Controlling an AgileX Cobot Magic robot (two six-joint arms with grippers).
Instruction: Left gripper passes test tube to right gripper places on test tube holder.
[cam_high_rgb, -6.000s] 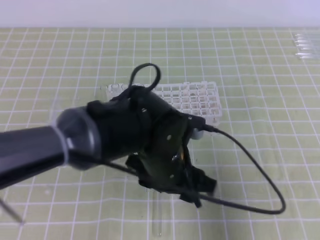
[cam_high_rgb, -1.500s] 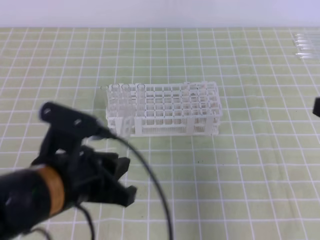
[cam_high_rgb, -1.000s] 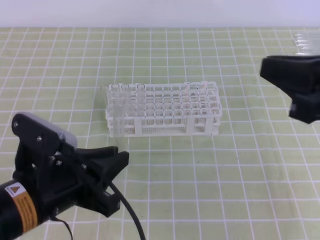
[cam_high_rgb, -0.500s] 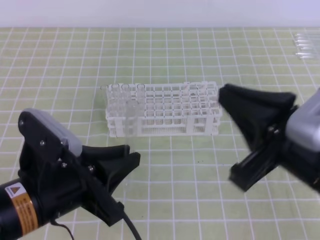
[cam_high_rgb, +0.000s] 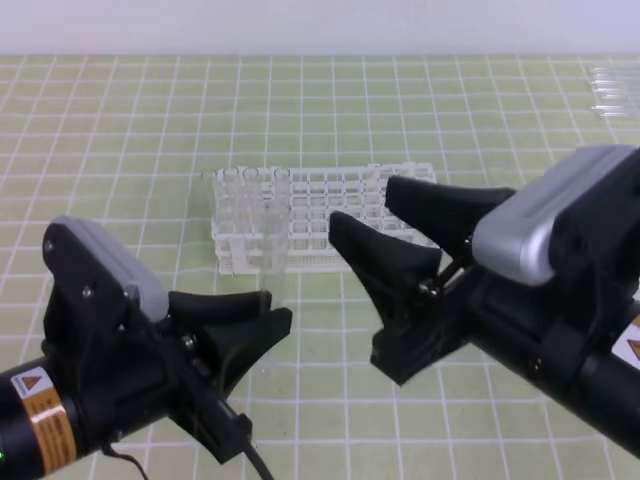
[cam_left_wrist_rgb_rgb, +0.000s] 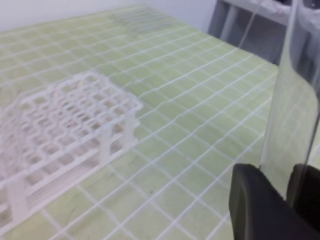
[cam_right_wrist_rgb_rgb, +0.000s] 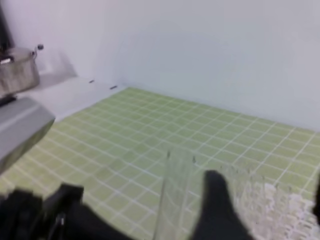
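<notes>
The test tube (cam_high_rgb: 273, 250) was a slender tube of clear glass, so transparent that the grid of the mat showed through it, and it stood nearly upright with its open end up. Its lower part sat between the two black fingers of my left gripper (cam_high_rgb: 262, 318), which was clamped on it low at the left of the high view. In my left wrist view the glass (cam_left_wrist_rgb_rgb: 290, 100) rose as a tall pale strip between the dark fingertips (cam_left_wrist_rgb_rgb: 257, 200). My right gripper (cam_high_rgb: 400, 225) reached in from the right with its two black fingers spread wide apart, near the tube but not touching it. From the right wrist view the tube (cam_right_wrist_rgb_rgb: 172, 195) appeared faint, beside one dark finger (cam_right_wrist_rgb_rgb: 215, 205). Behind both claws the test tube holder (cam_high_rgb: 300, 215), a white plastic rack with a grid of small square holes, sat on the green mat (cam_high_rgb: 150, 130) with white lines. My right claw covered the rack's right part in the high view. A few clear tubes (cam_high_rgb: 240, 200) stood in the holes at the rack's left end. A bunch of clear tubes (cam_high_rgb: 610, 90) lay at the far right corner, well apart from the rack.
</notes>
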